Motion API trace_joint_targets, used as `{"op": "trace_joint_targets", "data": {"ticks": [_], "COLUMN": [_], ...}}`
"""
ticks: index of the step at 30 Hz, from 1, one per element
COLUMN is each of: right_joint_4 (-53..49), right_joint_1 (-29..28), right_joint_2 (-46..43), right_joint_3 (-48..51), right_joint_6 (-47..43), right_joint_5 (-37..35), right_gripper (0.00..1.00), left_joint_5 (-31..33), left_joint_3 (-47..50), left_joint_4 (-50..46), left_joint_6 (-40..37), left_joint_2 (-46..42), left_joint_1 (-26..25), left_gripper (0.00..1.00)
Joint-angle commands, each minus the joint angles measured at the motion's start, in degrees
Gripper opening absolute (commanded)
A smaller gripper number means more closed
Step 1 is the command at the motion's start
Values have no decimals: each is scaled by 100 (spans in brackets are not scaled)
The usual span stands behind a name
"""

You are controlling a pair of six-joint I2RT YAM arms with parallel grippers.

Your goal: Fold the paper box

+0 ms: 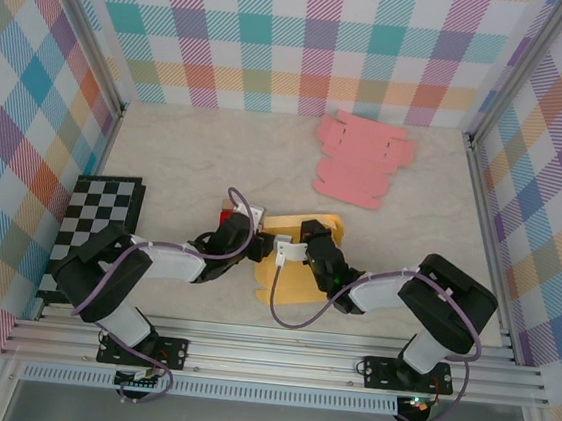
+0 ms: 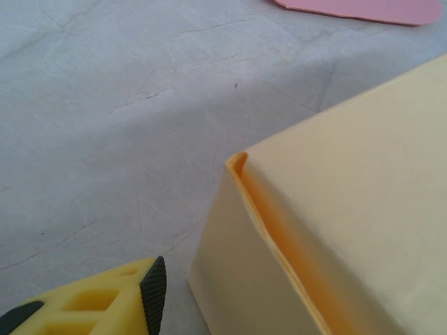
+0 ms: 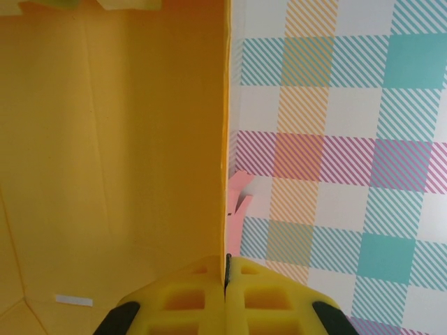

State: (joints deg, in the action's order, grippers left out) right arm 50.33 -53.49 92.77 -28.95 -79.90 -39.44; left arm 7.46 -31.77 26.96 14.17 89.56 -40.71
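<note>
The yellow paper box (image 1: 299, 278) stands partly formed at the table's middle, between my two arms. My right gripper (image 1: 293, 248) is shut on the box's upright wall; in the right wrist view the wall's thin edge runs straight down between the closed fingers (image 3: 202, 296), with the box's yellow inside (image 3: 112, 139) to the left. My left gripper (image 1: 254, 246) is at the box's left corner with its jaws apart. In the left wrist view one finger pad (image 2: 154, 293) stands a little clear of the box's side (image 2: 237, 279); the other finger is hidden.
A flat pink box blank (image 1: 360, 159) lies at the back right, its edge in the left wrist view (image 2: 363, 8). A black-and-white chequered board (image 1: 94, 221) lies at the left edge. A small red object (image 1: 226, 210) sits behind the left gripper. Plaid walls enclose the table.
</note>
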Motion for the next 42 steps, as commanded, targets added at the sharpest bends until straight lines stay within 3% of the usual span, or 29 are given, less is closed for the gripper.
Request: {"op": "trace_joint_targets", "data": {"ticks": [1, 8, 15, 22, 30, 33, 36, 42], "right_joint_4": [-428, -681, -1256, -3027, -5127, -5822, -6271, -6491], "right_joint_1": [-67, -65, -69, 241, 840, 1026, 1159, 1269], "right_joint_2": [-199, -317, -591, -1581, -2821, -2701, -2161, -1117], "right_joint_3": [34, -44, -246, -555, -1168, -1801, -2494, -3054], "right_joint_6": [291, 456, 974, 2609, 4560, 5425, 6221, 6697], "right_joint_5": [21, -15, -41, 863, 2792, 3229, 3201, 3489], "right_gripper": [0, 0, 0, 25, 51, 56, 57, 57], "left_joint_5": [704, 1353, 1873, 1715, 1515, 1496, 1503, 1534], "left_joint_3": [-173, -240, -358, -186, 39, 73, 125, 146], "left_joint_4": [-288, -694, -1057, -702, -195, -41, 156, 417], "left_joint_6": [94, 105, 99, -313, -551, -621, -745, -1076], "left_joint_2": [109, 204, 338, 361, 378, 382, 387, 487], "left_joint_1": [-25, -25, -25, -20, -20, -25, -34, -59], "left_gripper": [44, 23, 15, 13, 12, 11, 11, 11]}}
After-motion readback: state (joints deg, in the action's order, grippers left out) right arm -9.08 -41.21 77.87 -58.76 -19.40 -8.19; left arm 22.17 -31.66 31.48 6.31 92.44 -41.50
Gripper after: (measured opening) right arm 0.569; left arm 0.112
